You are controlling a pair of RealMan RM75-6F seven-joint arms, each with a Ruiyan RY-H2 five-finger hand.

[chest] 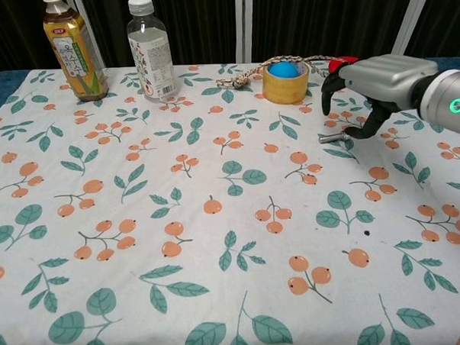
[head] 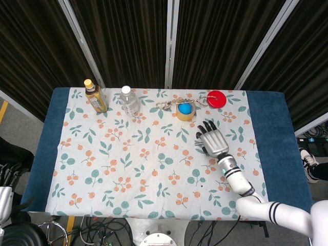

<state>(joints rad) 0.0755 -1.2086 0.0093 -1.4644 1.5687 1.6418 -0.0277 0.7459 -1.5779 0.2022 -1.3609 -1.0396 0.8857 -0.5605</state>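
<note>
**Fingers hang spread over the bolt**

Fingers (chest: 327, 90) of the right hand (chest: 367, 82) are spread and curled downward, holding nothing, just above the bolt (chest: 334, 137), which lies flat on the cloth (chest: 218, 242) at the hand's 7 o'clock in the chest view. Being small and round, the bolt could roll away or slip from a clumsy pinch. At 11 o'clock stands the tape roll (chest: 286, 83), which a wide sweep might knock. Left hand (head: 5, 197) hangs off the table, fingers unclear.

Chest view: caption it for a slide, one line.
Right hand, fingers spread, hovers over a metal bolt on the floral tablecloth.
</note>
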